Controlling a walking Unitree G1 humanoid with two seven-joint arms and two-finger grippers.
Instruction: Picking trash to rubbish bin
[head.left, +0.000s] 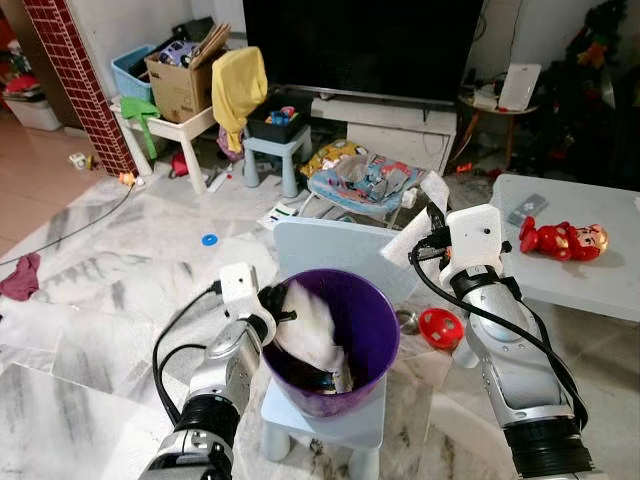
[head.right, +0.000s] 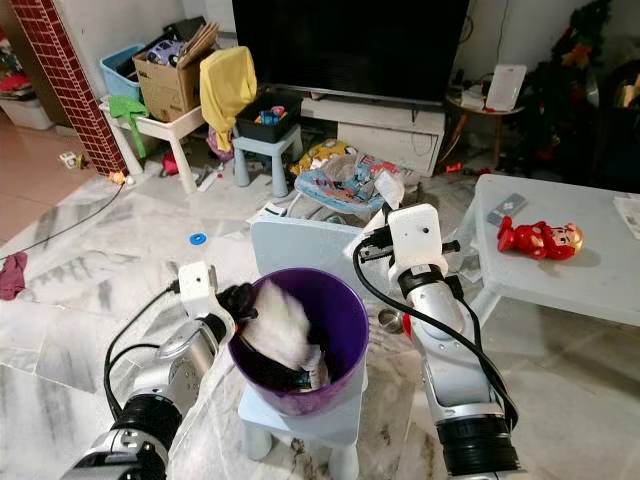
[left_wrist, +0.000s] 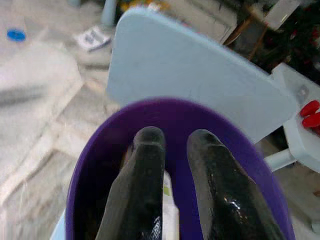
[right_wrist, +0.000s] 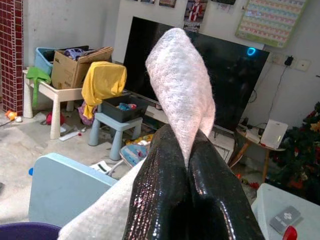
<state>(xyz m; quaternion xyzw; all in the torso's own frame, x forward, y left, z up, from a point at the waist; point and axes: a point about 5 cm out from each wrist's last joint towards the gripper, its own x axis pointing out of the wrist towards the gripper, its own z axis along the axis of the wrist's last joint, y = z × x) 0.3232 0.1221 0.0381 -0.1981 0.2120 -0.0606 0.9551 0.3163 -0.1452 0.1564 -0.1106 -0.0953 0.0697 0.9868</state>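
We see the white crumpled tissue (right_wrist: 182, 85) standing upright, clamped in the raised right gripper (right_wrist: 192, 150); left gripper (left_wrist: 175, 145), fingers apart, dips into the round purple plastic bin (head.left: 375, 320).

No text, label, brand or number is legible; the wall chart (right_wrist: 270, 21) is too blurred

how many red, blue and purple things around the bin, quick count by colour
purple: 1, the bin
red: 2, the doll on the table and the ball on the floor
blue: 3, the chair under the bin, the ring on the floor, the stool by the TV
total: 6
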